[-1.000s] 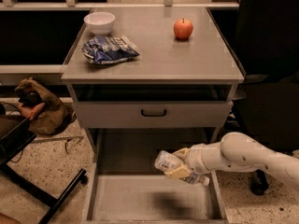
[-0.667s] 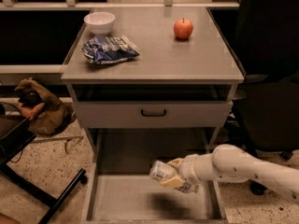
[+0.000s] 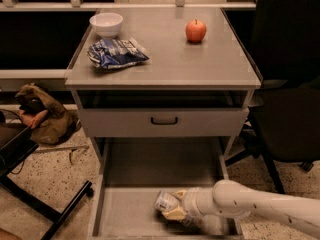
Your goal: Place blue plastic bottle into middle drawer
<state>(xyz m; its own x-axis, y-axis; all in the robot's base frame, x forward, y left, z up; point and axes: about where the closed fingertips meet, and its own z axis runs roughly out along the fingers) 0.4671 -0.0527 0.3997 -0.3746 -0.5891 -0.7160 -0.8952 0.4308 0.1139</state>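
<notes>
The blue plastic bottle (image 3: pixel 166 203) lies on its side, low over the floor of the open middle drawer (image 3: pixel 125 209), near its front right. My gripper (image 3: pixel 175 210) comes in from the right on a white arm (image 3: pixel 250 208) and is shut on the bottle. Whether the bottle touches the floor I cannot tell.
On the cabinet top (image 3: pixel 200 64) sit a white bowl (image 3: pixel 106 24), a blue-and-white foil snack bag (image 3: pixel 116 52) and a red apple (image 3: pixel 196 30). A closed drawer front with a black handle (image 3: pixel 164 120) is above the open drawer. A brown bag (image 3: pixel 42 115) lies on the floor at left, a dark chair (image 3: pixel 287 114) stands at right.
My gripper with the bottle has moved left and down into the drawer, closer to its floor.
</notes>
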